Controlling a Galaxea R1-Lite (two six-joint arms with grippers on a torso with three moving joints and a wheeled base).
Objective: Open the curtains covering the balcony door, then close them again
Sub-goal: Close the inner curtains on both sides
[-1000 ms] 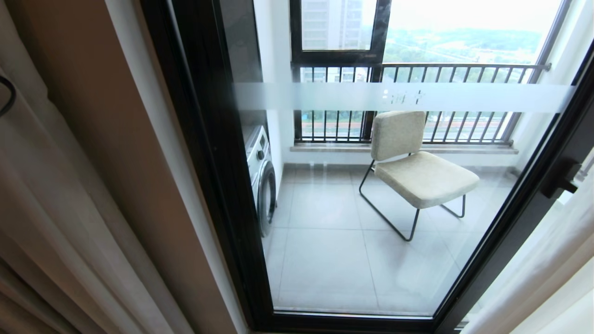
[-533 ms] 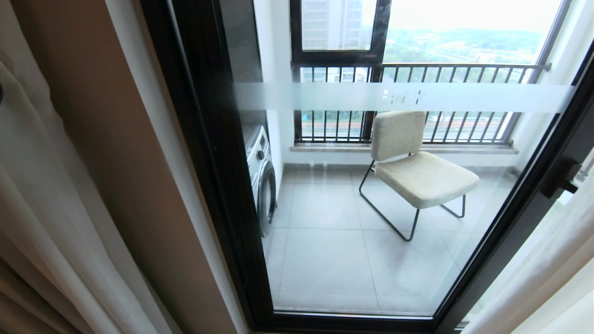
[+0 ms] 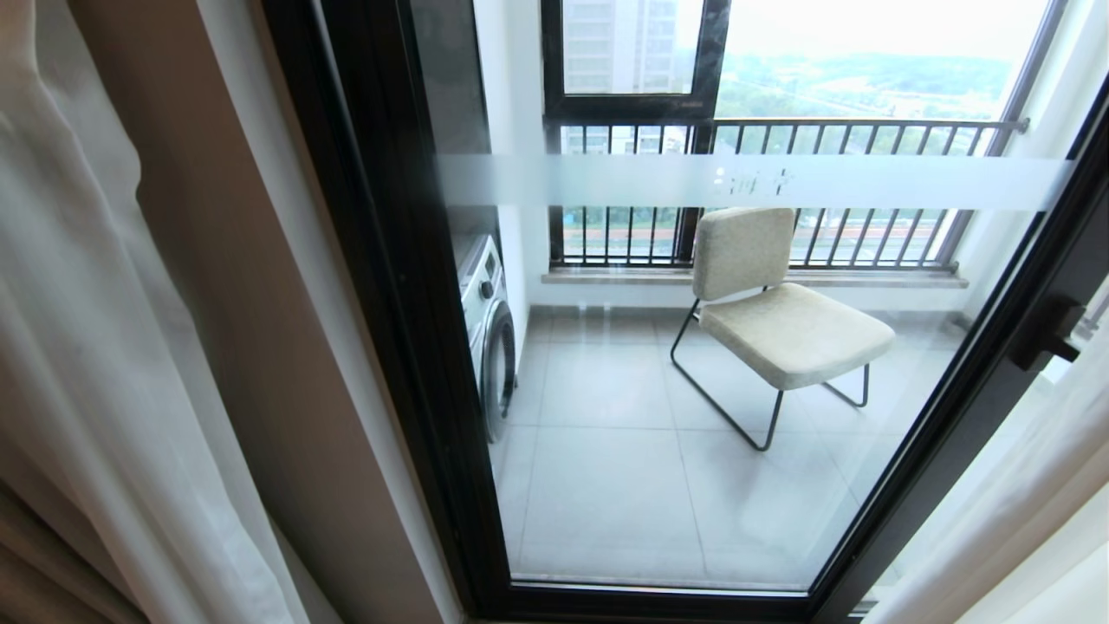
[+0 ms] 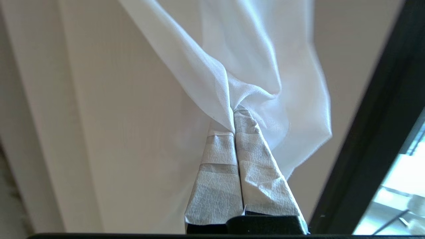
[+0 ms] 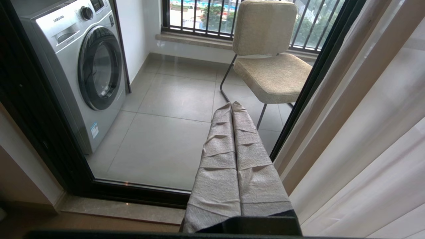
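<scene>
Two layers of curtains [image 3: 95, 364] hang left of the balcony door [image 3: 693, 364]. Thin, floaty sheer [image 4: 252, 66] is pinched at its edge by the left gripper [image 4: 234, 114]; bunched folds would probably be gripped better. Right gripper [image 5: 232, 105] is parked, closed on nothing.

I see a washing machine [image 3: 487, 334] on the balcony's left side, front-loading, with a round door and a control dial; it stands against the white side wall [image 3: 511, 130]. A beige upholstered chair [image 3: 775, 316] on a thin black metal frame stands on the grey floor tiles [image 3: 606, 485], right of the machine and well apart from it. Behind the chair runs a black barred railing [image 3: 780, 191] above a stone sill [image 3: 754, 277]. Beyond it I see a tall building [image 3: 624, 43] and greenery.
</scene>
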